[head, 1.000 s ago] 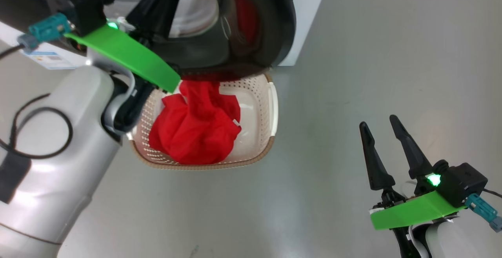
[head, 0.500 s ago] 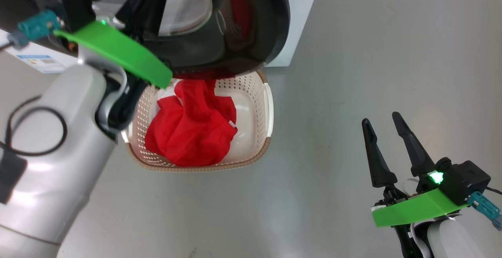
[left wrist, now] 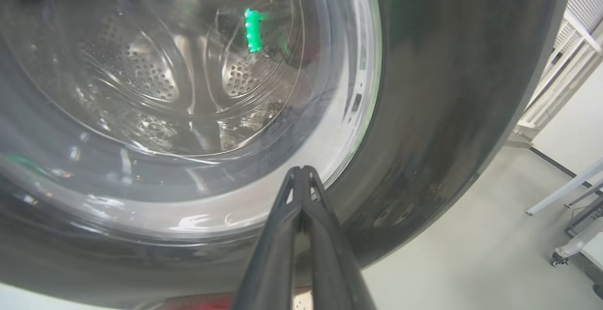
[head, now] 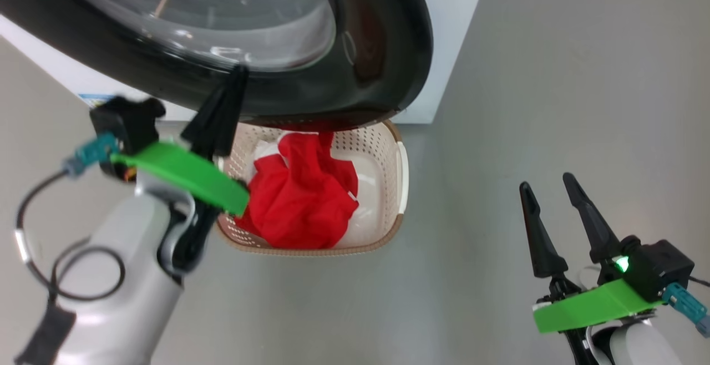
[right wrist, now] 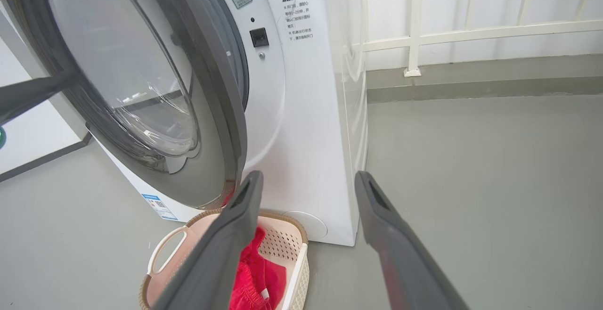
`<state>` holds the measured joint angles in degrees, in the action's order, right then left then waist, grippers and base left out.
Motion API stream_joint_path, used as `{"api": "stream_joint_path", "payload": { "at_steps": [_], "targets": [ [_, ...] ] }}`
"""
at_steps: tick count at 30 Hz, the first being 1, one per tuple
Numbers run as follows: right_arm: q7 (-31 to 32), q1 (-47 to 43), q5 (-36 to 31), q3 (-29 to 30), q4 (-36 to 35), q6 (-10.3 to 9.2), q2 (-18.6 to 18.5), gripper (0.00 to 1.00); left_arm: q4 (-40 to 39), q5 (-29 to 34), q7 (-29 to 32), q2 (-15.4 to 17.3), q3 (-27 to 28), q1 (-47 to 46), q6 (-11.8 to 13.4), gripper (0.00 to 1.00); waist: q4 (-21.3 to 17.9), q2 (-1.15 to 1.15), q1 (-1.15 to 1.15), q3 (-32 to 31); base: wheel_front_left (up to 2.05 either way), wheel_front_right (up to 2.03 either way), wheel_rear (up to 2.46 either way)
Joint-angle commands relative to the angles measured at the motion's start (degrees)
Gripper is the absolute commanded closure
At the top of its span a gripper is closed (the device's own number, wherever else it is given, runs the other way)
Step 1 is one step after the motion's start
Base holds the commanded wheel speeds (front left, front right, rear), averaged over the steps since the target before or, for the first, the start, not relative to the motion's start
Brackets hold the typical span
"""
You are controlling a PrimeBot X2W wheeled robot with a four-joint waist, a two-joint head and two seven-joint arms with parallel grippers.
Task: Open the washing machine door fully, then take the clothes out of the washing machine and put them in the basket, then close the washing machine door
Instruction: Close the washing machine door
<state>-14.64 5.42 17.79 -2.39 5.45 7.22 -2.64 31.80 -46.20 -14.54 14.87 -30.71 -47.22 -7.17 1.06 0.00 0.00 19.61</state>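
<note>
The washing machine door [head: 383,49], with its black rim and glass bowl, hangs over the basket [head: 402,171]. It stands at an angle off the white washing machine [right wrist: 306,112]. My left gripper [head: 238,74] is shut and empty, its tips against the door's lower rim. In the left wrist view the shut left gripper [left wrist: 301,171] touches the door [left wrist: 424,112] where glass meets rim. The red clothes [head: 302,198] lie in the basket. My right gripper [head: 546,184] stands open and empty over the floor at the lower right. In the right wrist view it [right wrist: 306,183] points at the machine, above the basket [right wrist: 297,263] and clothes [right wrist: 256,277].
The basket sits on grey floor right under the door's lower edge. A white railing [right wrist: 414,36] runs behind the machine. Metal legs and a caster [left wrist: 560,258] stand to the side. A blue label [right wrist: 158,206] is stuck low on the machine's front.
The head view has shifted, and the door now spans its top. My left gripper sits lower, its tips now on the door's lower rim. The right gripper and clothes look unchanged.
</note>
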Motion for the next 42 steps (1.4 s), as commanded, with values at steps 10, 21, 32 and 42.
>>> {"api": "stream_joint_path", "payload": {
  "at_steps": [10,21,32,42],
  "targets": [
    [-0.4,-4.4,-1.4,0.0,-0.6,0.26,-0.2,0.00,-2.7,6.2,-0.5,1.0,9.2,12.6,-0.3,0.44,2.4,0.00,0.00,-5.9,0.00,0.00,0.00],
    [-0.4,-8.6,-1.3,1.6,-0.4,0.26,-0.2,0.00,-6.5,12.1,-0.5,0.2,19.2,25.3,-0.3,0.00,1.7,0.00,0.00,-10.0,0.00,0.00,0.00],
    [-0.4,-12.1,-1.2,2.7,-0.8,0.26,-0.2,0.00,-10.5,18.7,-0.5,-1.1,27.4,35.2,-0.3,0.00,1.0,0.00,0.00,-12.9,0.00,0.00,0.00],
    [-0.4,-14.1,-1.3,3.5,-1.1,0.26,-0.2,0.00,-13.7,22.3,-0.5,-2.2,32.4,41.2,-0.3,0.00,0.6,0.00,0.00,-14.6,0.00,0.00,0.00]
  ]
}}
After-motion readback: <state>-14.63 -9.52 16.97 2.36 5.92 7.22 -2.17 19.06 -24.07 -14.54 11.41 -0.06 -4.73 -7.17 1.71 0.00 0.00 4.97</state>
